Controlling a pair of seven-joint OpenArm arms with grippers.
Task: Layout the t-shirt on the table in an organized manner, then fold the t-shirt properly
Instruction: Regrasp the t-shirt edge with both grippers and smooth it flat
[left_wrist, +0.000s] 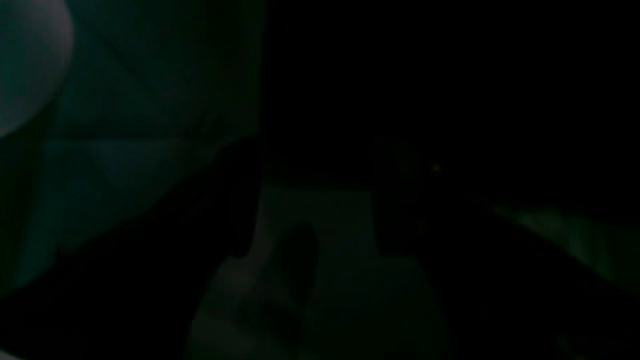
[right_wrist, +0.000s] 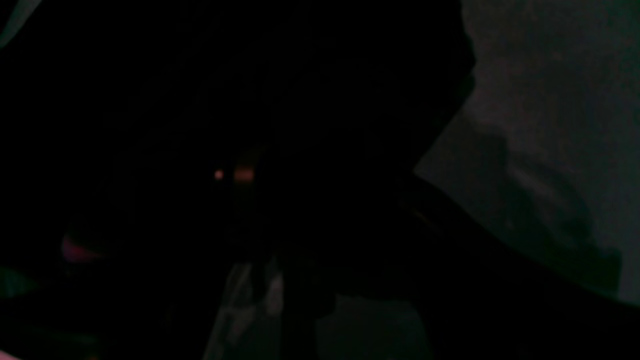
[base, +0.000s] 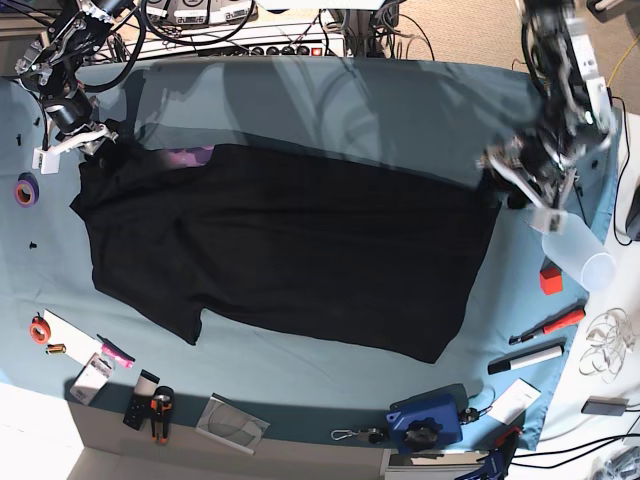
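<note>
The t-shirt (base: 290, 250) lies spread across the middle of the table (base: 420, 110), mostly flat, with a bit of purple print showing at its upper left edge. The right gripper (base: 85, 140) sits at the shirt's upper left corner, the left gripper (base: 520, 180) at its right edge. Both stand about half open; whether they pinch cloth I cannot tell. Both wrist views are too dark to read.
</note>
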